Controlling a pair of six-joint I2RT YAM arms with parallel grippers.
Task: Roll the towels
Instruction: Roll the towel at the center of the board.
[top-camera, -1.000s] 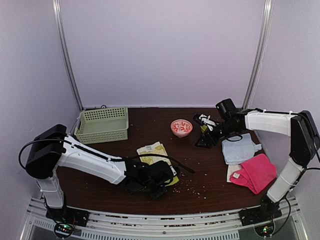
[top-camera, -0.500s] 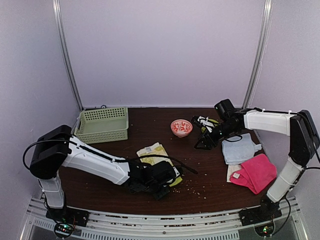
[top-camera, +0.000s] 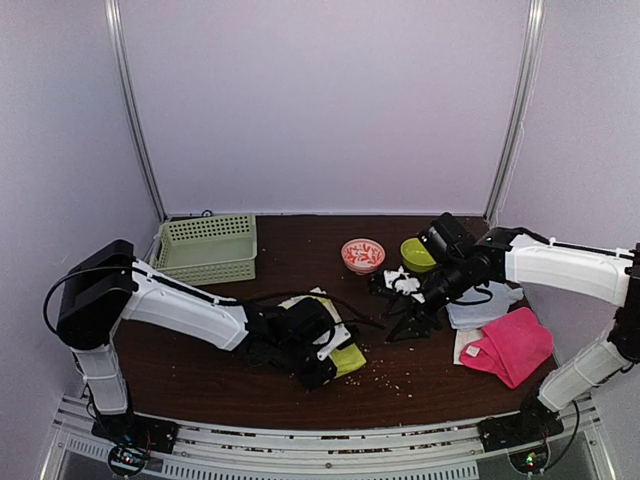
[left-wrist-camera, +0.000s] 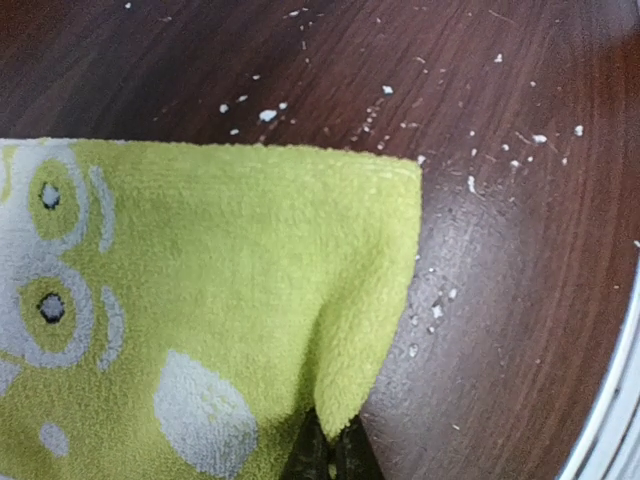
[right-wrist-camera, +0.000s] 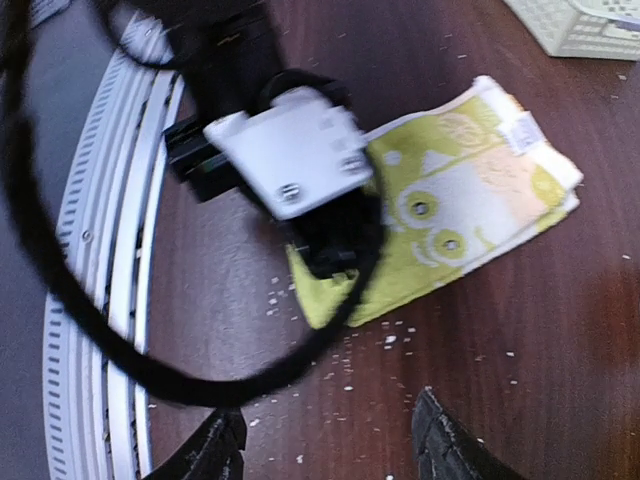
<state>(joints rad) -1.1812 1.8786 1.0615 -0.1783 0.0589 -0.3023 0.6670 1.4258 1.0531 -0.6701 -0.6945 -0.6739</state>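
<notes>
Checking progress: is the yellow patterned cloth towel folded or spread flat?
Folded, unrolled: the yellow patterned cloth towel shows stacked edges at one end. The left gripper pinches a corner.

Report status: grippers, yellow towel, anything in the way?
Left gripper shut on yellow towel edge. Right gripper open, empty, close by. Crumbs on table around it; nothing blocking.

Tips of the left claw (left-wrist-camera: 330, 458) were closed, pinching the yellow towel (left-wrist-camera: 200, 290) by its edge near one corner. The towel had a pale ring-and-leaf pattern and lay on the dark wood tabletop (left-wrist-camera: 520, 260). White crumbs (left-wrist-camera: 268, 115) were scattered just past the towel's edge.
</notes>
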